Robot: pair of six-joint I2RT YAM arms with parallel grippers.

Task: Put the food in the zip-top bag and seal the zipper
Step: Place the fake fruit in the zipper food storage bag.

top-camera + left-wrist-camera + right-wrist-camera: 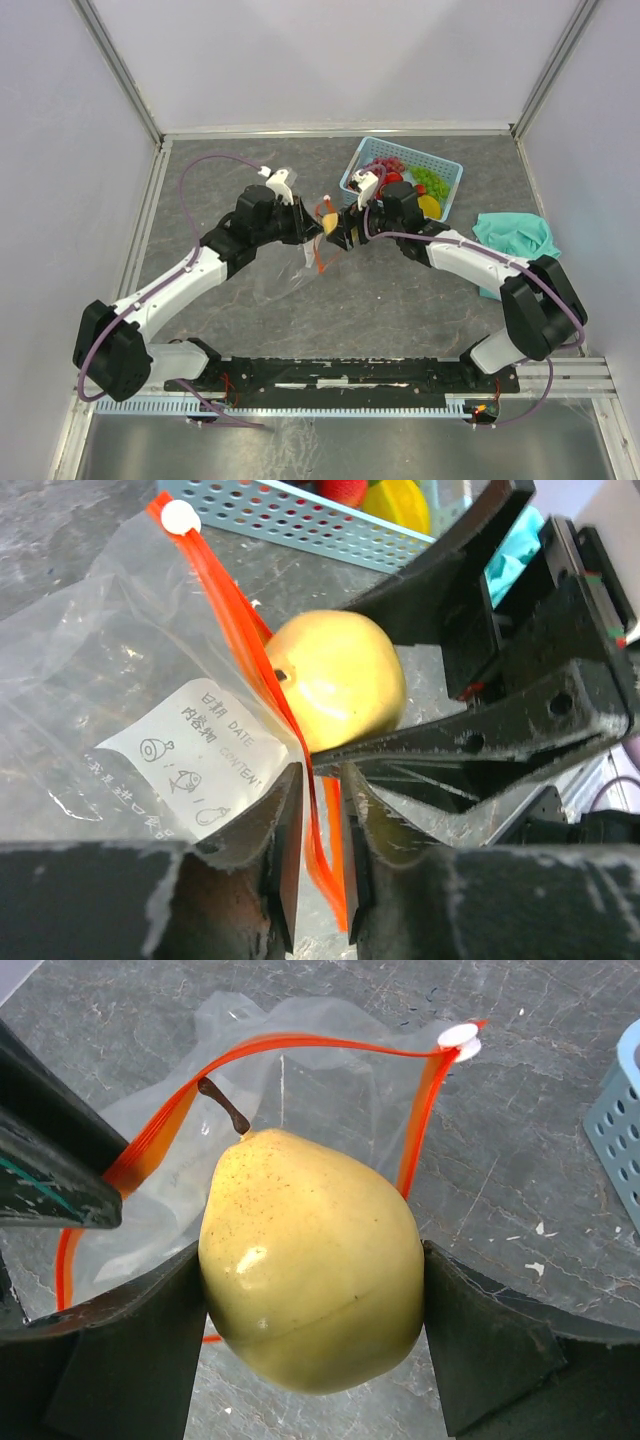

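Right wrist cam: pear (310, 1260) clamped in wide right jaws, at bag (330, 1090) open mouth. Left cam only: label (190, 750), zipper (235, 630) between barely-parted left jaws, grip unclear.

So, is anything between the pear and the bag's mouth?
Nothing visible. The pear, in the right gripper's jaws, sits just in front of the bag's mouth, whose zipper is spread into an open loop. The left gripper is at the rim, off to one side.
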